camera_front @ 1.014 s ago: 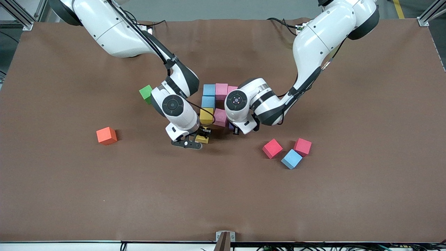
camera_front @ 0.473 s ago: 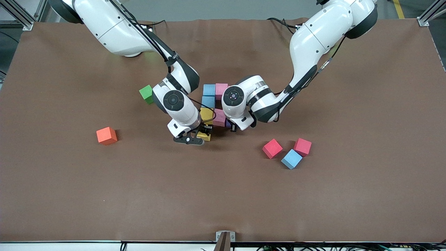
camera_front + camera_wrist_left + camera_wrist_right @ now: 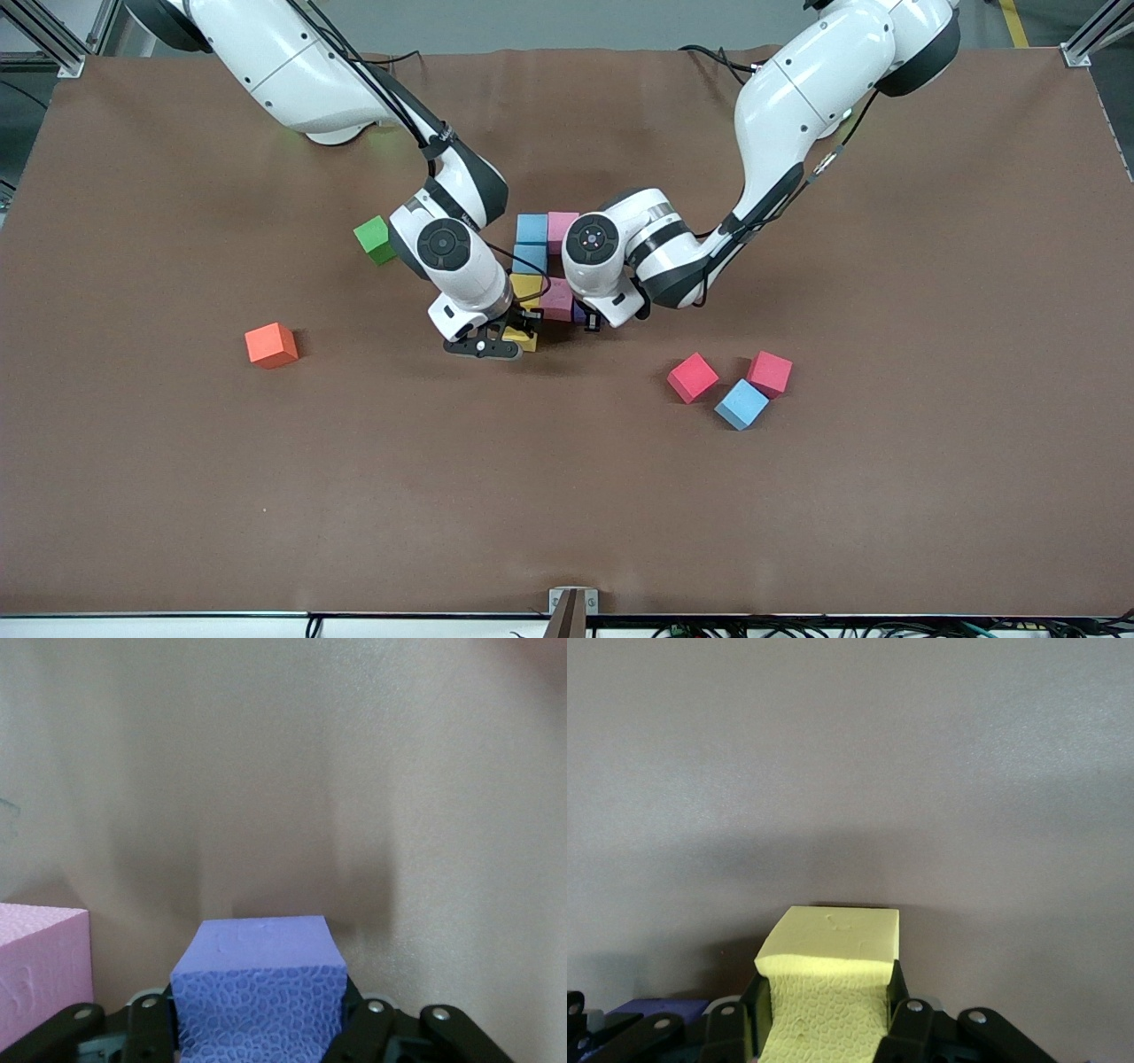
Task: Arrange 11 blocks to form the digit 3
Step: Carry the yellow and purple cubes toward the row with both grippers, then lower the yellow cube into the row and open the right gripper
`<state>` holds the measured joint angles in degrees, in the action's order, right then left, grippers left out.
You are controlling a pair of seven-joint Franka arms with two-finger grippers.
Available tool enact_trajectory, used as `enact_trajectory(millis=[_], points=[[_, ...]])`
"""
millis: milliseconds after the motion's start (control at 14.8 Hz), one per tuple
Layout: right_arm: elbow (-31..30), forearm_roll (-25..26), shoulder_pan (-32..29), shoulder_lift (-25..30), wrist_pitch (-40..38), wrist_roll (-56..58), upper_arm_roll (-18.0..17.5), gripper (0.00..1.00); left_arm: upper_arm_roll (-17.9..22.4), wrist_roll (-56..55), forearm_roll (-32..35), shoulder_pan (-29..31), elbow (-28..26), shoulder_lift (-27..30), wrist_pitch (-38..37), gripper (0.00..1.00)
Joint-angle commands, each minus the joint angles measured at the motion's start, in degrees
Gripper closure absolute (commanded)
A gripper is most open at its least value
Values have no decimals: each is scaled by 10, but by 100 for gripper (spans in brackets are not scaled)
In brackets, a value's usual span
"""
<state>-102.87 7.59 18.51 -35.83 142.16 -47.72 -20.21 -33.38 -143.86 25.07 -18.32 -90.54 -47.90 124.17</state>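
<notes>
While the right gripper (image 3: 518, 339) grips a yellow cube (image 3: 830, 979) and the left gripper (image 3: 588, 319) a purple cube (image 3: 257, 988), the digit stands part-built. Red (image 3: 692, 377), pink (image 3: 769, 372) and light blue (image 3: 741, 403) cubes lie unplaced, toward the left arm's end.

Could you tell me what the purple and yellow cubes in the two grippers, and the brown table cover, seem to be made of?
The purple cube, held by the left gripper, looks like matte foam: its face shows a fine cell-like pattern. The yellow cube in the right gripper looks the same, with a slightly dented top. The brown table cover seems a smooth, softly shiny sheet, perhaps paper or vinyl; that stays open.
</notes>
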Motion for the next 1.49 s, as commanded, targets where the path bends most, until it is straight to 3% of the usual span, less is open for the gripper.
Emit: enact_trajectory(millis=[0, 541, 1420], points=[[-29, -2, 1, 24, 7, 7, -1, 96, 8, -11, 9, -2, -39, 11, 8, 70], [-29, 36, 6, 21, 1, 7, -1, 96, 8, -36, 8, -5, -49, 9, 8, 70], [-27, 38, 11, 16, 1, 6, -1, 95, 7, -52, 4, -9, -52, 7, 9, 69]])
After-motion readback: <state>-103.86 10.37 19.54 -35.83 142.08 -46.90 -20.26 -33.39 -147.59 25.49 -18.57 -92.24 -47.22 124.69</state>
